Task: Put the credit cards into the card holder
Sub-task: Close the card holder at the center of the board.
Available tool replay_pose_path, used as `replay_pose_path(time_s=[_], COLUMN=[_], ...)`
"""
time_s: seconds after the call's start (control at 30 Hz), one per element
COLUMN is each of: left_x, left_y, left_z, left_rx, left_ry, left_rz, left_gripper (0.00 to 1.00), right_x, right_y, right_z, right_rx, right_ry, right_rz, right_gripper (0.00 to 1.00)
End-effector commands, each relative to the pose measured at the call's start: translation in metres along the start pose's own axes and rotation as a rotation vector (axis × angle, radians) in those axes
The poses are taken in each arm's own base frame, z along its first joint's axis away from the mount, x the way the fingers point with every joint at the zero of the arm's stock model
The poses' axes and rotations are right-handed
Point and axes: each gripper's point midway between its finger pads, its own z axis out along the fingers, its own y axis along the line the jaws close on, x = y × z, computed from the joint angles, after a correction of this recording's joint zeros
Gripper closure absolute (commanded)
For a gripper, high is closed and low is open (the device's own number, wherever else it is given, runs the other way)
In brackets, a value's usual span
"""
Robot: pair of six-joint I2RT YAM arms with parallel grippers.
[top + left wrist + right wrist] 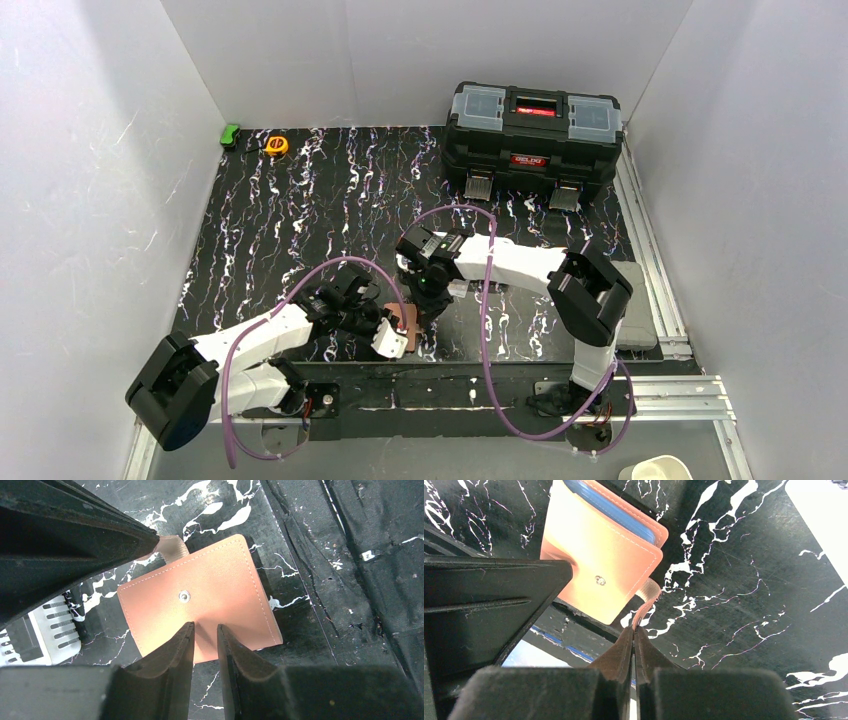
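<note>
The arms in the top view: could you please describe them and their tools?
Both the left arm and right arm have white links with bulky black joint housings, and a looping purple cable runs along each. The left tool and right tool are black, tapering to narrow tips.

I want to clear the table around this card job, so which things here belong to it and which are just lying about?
Belongs to the job:
- pink card holder
- blue card tucked inside it

Just lying about:
- black toolbox at the back
- tape measure in the far corner
- small green thing beside the tape measure
</note>
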Motion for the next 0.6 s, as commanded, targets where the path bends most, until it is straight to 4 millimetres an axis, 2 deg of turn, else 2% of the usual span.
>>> replay_pose_path(time_s=[0.0,0.07,0.33,0.57], left_x=[0.008,0.008,0.007,0.007], left_y=[-0.021,-0.022,-0.022,-0.022], left_z=[0.000,0.000,0.001,0.001], left_rx=[0.051,0.052,0.052,0.046], left_ry=[0.026,0.026,0.021,0.020], left_rz=[-0.030,-0.031,-0.028,-0.023], left_gripper=[0.77,0.77,0.77,0.77], right_x=[-0.009,-0.010,-0.018,-0.018], right_y=[0.013,0.014,0.036,0.040], right_z=[-0.012,-0.013,-0.011,0.002], right_rx=[-0.029,-0.035,-0.144,-0.186], right_ry=[-0.042,-0.050,-0.062,-0.016], right_rz=[-0.013,-0.014,-0.040,-0.041], right_gripper=[0.93,0.99,0.99,0.99])
